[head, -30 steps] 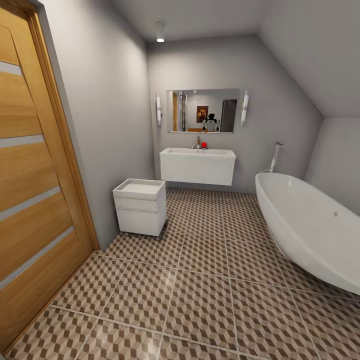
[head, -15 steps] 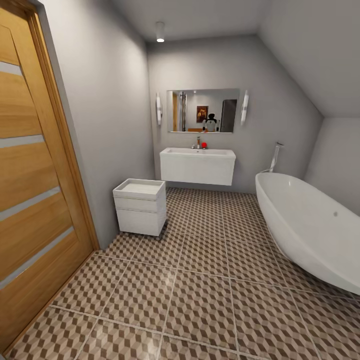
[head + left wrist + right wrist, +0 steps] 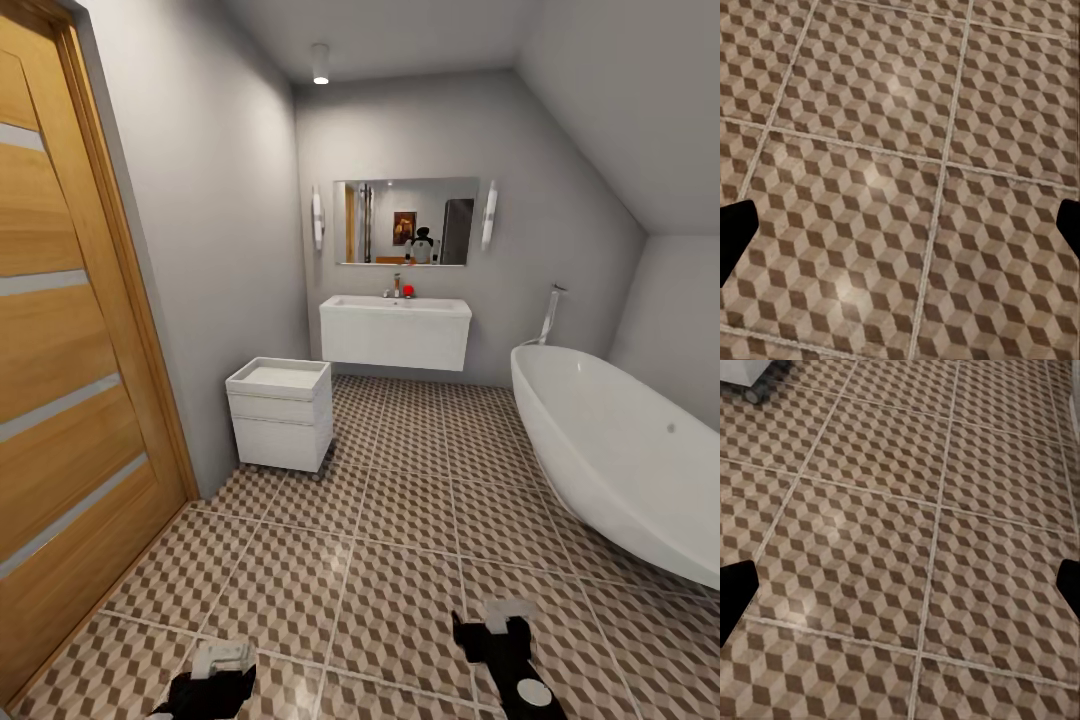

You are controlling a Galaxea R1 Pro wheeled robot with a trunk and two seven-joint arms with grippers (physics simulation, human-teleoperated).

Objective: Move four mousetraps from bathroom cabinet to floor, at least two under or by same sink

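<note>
Looking left to right, my left gripper (image 3: pixel 222 660) and right gripper (image 3: pixel 497 617), partly cut off, hover wide open above the bathroom floor (image 3: pixel 400 560); the sink (image 3: pixel 396 331) hangs well beyond them.

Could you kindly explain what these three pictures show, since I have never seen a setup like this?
This is a simulated two-armed robot on wheels. The wide picture comes from its head camera: a bathroom with a wall-hung sink, a bathtub, a small white drawer unit, a wooden door and a patterned tile floor. At the bottom edge you see its left gripper and right gripper. The other two pictures come from cameras on each wrist, looking down at the floor; the dark shapes at the sides are fingertips. Both grippers are open and hold nothing.
</note>
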